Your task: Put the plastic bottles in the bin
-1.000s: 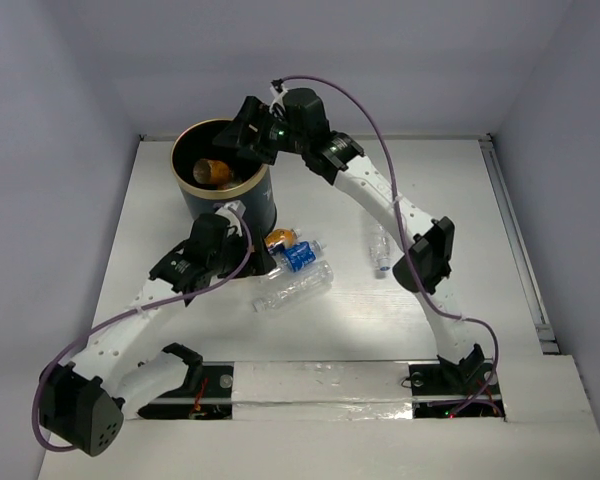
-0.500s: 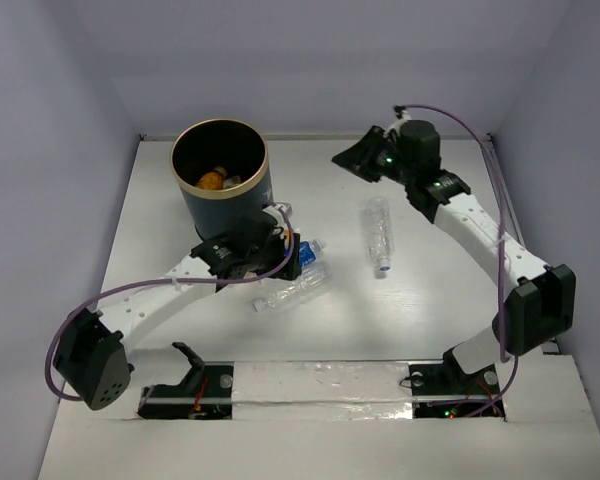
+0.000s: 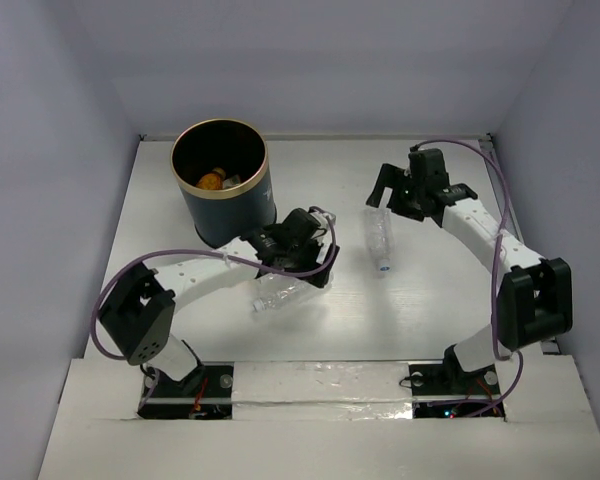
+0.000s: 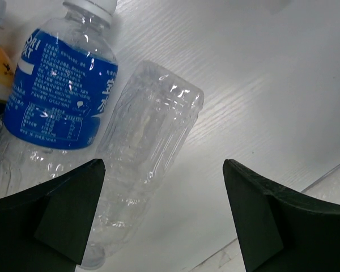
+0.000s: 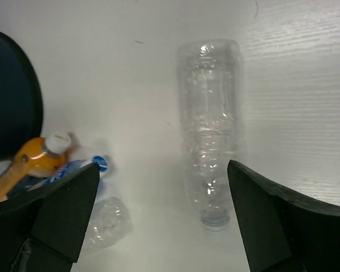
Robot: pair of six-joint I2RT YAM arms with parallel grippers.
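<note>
The table [image 3: 430, 300] is seen whole from above and behind. Both wrist views are pointed down at close range; the lone clear bottle [image 3: 379, 236] is seen in the right one.

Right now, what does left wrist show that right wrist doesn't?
Only left wrist: the print on the blue-label bottle up close, with a clear bottle beside it. Only right wrist: the lone bottle lying apart, and the bin wall. Both: the orange bottle, bits of that cluster, the table.
</note>
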